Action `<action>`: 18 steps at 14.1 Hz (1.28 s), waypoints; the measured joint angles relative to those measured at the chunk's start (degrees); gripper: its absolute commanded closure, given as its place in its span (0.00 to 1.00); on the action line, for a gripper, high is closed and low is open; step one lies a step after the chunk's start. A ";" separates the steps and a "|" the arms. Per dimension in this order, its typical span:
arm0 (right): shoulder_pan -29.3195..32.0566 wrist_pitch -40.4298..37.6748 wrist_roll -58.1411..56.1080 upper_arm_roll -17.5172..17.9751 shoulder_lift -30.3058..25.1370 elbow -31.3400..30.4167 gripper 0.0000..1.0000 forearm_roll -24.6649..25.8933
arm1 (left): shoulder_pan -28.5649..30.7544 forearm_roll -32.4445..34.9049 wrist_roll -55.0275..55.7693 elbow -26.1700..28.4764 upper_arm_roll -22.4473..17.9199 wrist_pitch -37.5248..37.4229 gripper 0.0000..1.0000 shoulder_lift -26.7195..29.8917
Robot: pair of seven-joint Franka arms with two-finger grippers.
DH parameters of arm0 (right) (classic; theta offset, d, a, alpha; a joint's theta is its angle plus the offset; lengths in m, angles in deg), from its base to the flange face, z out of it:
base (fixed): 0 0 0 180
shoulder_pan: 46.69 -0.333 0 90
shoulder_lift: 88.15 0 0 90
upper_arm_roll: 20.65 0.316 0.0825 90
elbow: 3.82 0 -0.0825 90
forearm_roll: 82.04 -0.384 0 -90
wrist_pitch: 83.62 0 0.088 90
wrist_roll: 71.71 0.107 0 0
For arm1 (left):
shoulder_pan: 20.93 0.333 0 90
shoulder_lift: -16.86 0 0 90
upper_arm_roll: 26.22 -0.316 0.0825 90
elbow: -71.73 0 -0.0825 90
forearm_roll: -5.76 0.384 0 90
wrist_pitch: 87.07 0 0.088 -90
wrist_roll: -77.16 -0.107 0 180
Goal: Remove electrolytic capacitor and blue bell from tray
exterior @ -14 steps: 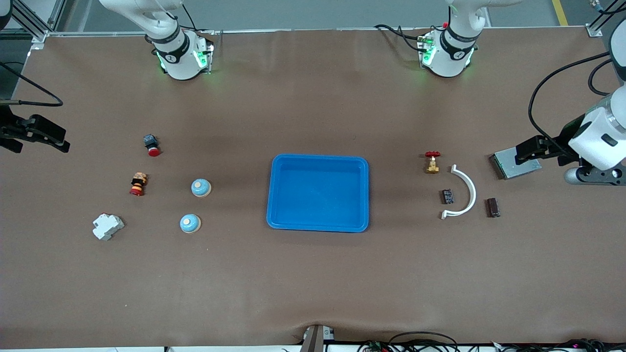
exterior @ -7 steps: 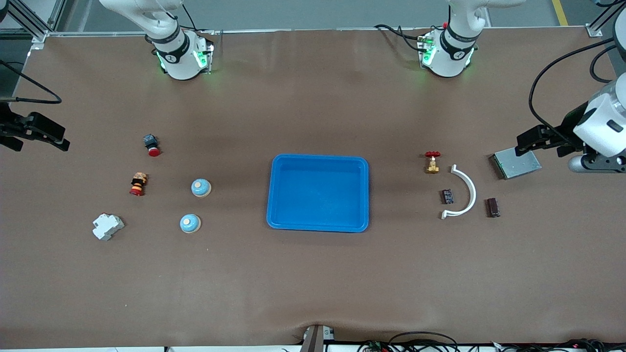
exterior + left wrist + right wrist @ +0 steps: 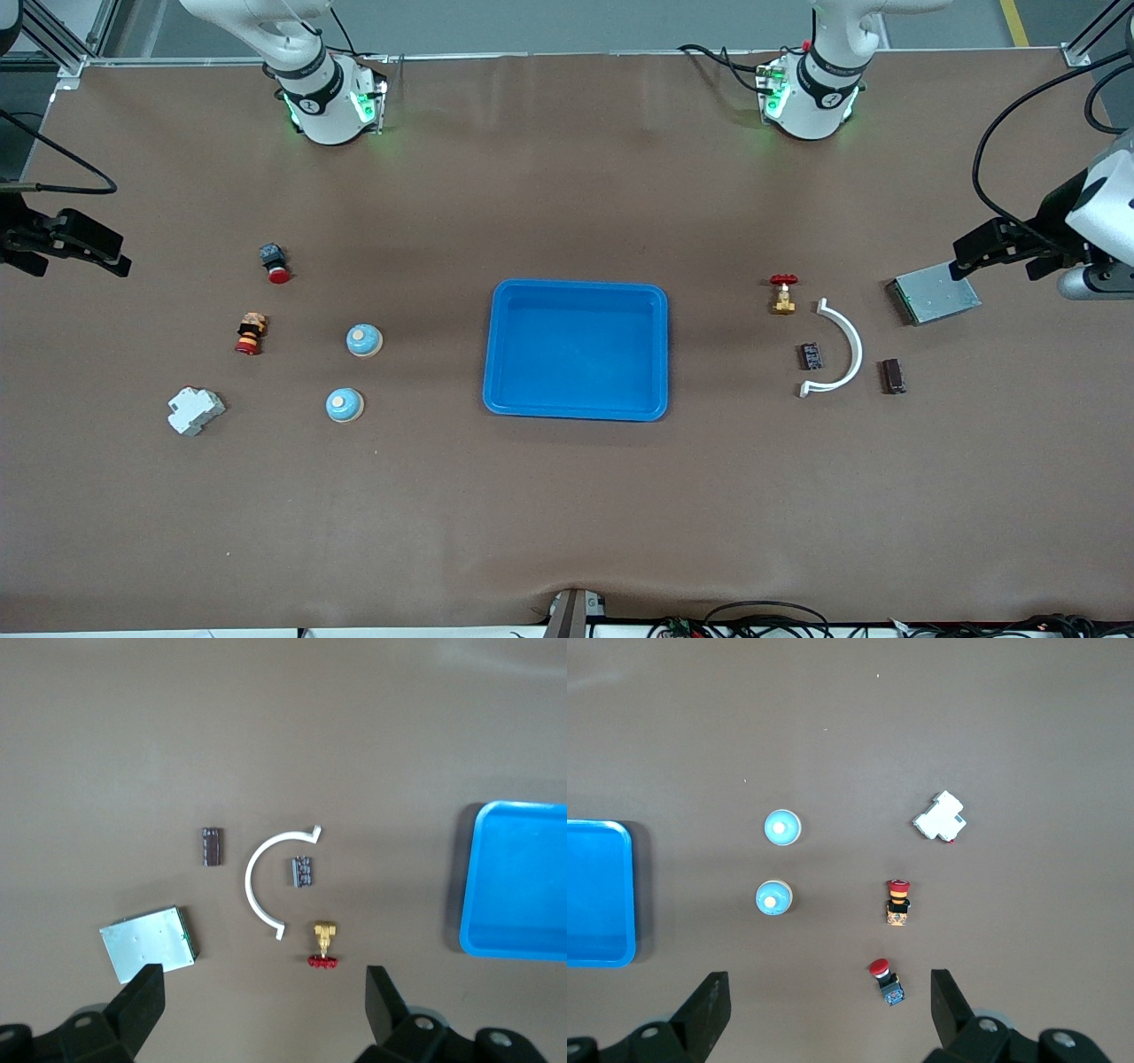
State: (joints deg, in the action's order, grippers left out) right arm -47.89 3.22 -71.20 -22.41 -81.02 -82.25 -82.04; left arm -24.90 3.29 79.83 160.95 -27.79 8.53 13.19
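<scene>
Two blue dome bells stand toward the right arm's end of the table, one (image 3: 364, 339) farther from the front camera than the other (image 3: 345, 405); both show in the right wrist view (image 3: 774, 897) (image 3: 782, 827). A dark brown capacitor (image 3: 893, 376) and a smaller dark component (image 3: 811, 356) lie toward the left arm's end, also seen in the left wrist view (image 3: 212, 846) (image 3: 303, 871). A blue tray (image 3: 576, 408) sits mid-table, empty. My left gripper (image 3: 997, 257) (image 3: 264, 1014) is open and empty, high over the metal plate. My right gripper (image 3: 66, 252) (image 3: 829, 1010) is open and empty, high at its table end.
A white curved bracket (image 3: 849, 350), a brass valve with red handle (image 3: 783, 294) and a metal plate (image 3: 934, 299) lie near the capacitor. A red push button (image 3: 275, 263), a red-orange button (image 3: 250, 333) and a white breaker (image 3: 196, 410) lie near the bells.
My left gripper has moved toward the left arm's end of the table and toward the robots' side. My right gripper has barely shifted. Nothing on the table has moved.
</scene>
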 measured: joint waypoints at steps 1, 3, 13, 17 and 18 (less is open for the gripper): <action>0.00 0.13 0.01 -0.03 0.00 -0.23 0.00 0.00 | 0.00 0.04 -0.01 0.00 0.01 0.29 0.00 0.12; 0.00 0.26 0.02 -0.07 0.00 -0.49 0.00 0.00 | -0.01 0.15 -0.09 0.00 0.01 0.36 0.00 0.43; 0.02 0.50 1.09 -0.58 -0.82 -1.87 0.00 -0.01 | -0.05 1.38 -0.17 0.04 0.04 0.38 0.00 0.60; 0.03 0.96 1.17 -0.84 -0.92 -2.23 0.00 -0.03 | -0.42 2.78 -0.21 0.18 0.25 0.38 0.00 0.60; 0.03 1.01 1.18 -0.84 -0.92 -2.23 0.00 -0.03 | -0.49 2.79 -0.21 0.19 0.29 0.38 0.00 0.60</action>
State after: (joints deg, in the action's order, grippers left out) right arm -47.86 4.24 -70.02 -23.25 -81.95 -84.48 -82.07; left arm -25.39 6.08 79.61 161.14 -27.50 8.91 13.79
